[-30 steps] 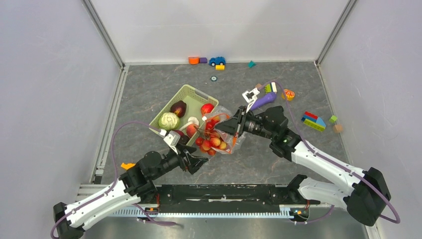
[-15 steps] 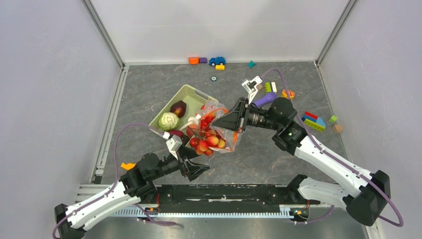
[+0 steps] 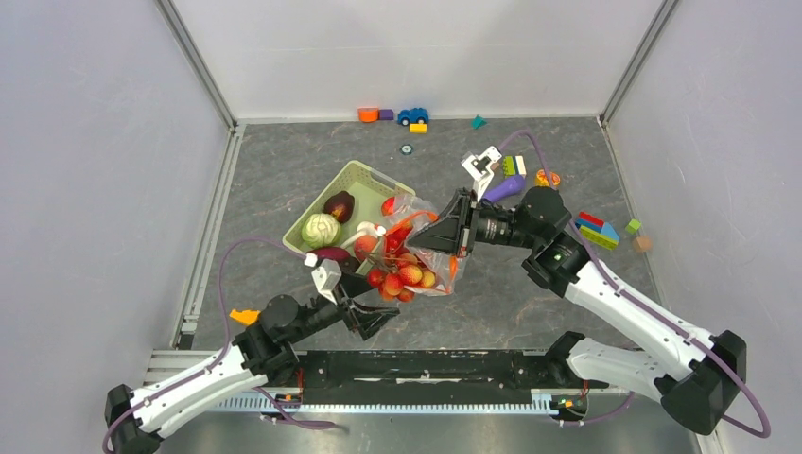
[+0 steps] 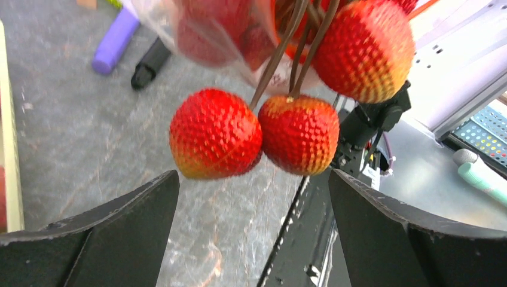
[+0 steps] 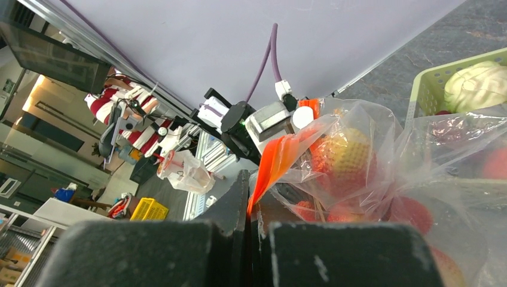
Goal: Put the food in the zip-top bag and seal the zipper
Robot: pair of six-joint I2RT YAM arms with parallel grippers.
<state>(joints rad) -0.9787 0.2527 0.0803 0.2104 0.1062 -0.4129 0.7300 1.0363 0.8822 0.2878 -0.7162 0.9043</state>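
My right gripper (image 3: 443, 233) is shut on the orange-red zipper (image 5: 274, 162) of the clear zip-top bag (image 3: 412, 248) and holds the bag up off the table beside the basket. Red bumpy fruits on brown stems (image 3: 401, 276) fill the bag, and some hang out below it (image 4: 215, 133). My left gripper (image 3: 374, 319) is open and empty just below and in front of the bag, with two hanging fruits above its jaws. A green cabbage (image 3: 320, 229), a dark purple piece (image 3: 339, 205), a white mushroom piece (image 3: 365, 230) and a red apple (image 3: 389, 205) lie in the basket.
The light-green slotted basket (image 3: 352, 176) stands left of the bag. A purple toy (image 3: 501, 189), an orange citrus slice (image 3: 549, 178) and building blocks (image 3: 596, 230) lie to the right. A toy car and blocks (image 3: 412, 115) sit by the back wall.
The right gripper has lifted the bag by its zipper and shifted slightly right. The left gripper has barely moved and is still just below the bag.
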